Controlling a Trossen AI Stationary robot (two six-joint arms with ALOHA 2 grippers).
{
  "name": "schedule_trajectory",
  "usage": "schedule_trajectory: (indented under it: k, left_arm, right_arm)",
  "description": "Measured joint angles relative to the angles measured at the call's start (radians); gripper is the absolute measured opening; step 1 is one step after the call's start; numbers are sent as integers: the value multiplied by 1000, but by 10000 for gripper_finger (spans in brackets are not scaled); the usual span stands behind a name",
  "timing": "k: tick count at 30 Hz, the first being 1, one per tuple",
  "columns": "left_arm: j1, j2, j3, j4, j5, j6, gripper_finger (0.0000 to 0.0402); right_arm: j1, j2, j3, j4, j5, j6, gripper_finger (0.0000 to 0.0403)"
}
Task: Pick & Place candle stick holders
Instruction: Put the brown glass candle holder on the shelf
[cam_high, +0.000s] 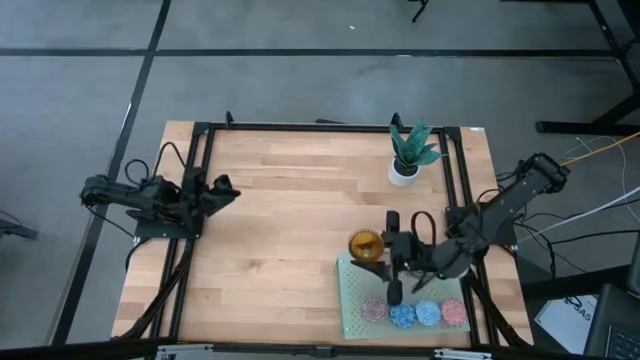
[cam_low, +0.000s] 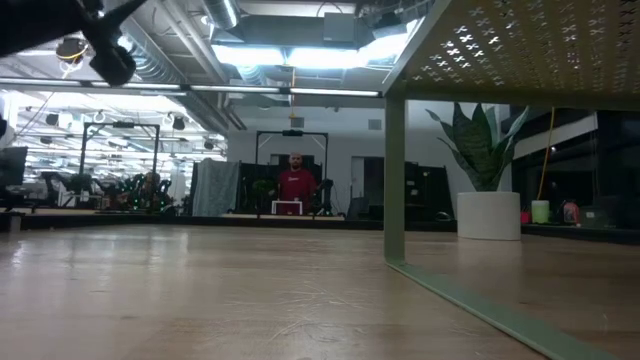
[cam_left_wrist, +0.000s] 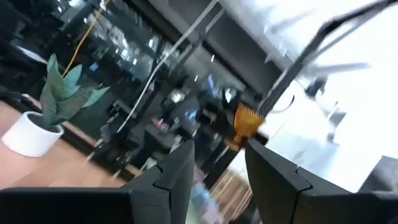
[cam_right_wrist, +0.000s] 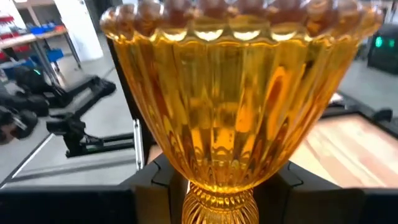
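My right claw (cam_right_wrist: 214, 205) is clamped on the narrow ribbed stem of the amber holder (cam_right_wrist: 236, 93), a fluted glass goblet with a beaded rim that fills my wrist view. From above, I hold it just over the upper left corner of the pale green perforated mat (cam_high: 352, 300), lower right of the frame. I judge this the carrying step; next my left claw must reach over and take it from my right. My left claw (cam_high: 222, 193) waits, partly open and empty, at the wooden surface's (cam_high: 280, 200) left edge.

Several holders (cam_high: 420, 313) on mat (cam_high: 352, 300); plant (cam_high: 408, 155) behind.
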Motion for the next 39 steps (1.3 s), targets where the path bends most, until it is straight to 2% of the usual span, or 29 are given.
schedule_trajectory:
  k: [3,5,8,17,20,27,34,39]
  left_arm:
    - [0,70,130,-194,25,70,141]
    - [0,150,234,-344,47,135,141]
    - [0,301,394,-465,81,243,141]
    - [0,777,836,-621,179,582,141]
    - [0,917,989,-693,225,651,142]
    - [0,1215,1335,-890,231,801,142]
    - [0,1437,1547,-903,306,872,142]
    - [-10,1535,1630,-905,374,893,142]
  right_arm:
    - [-27,0,33,-78,-43,66,132]
    - [-45,0,36,-89,-74,101,132]
    - [-70,0,36,-105,-118,139,132]
    - [-137,0,36,-167,-274,274,133]
    - [-154,0,36,-196,-321,318,133]
    - [-177,0,36,-243,-395,351,133]
    - [-194,0,36,-269,-457,349,133]
    - [-201,0,36,-273,-475,348,133]
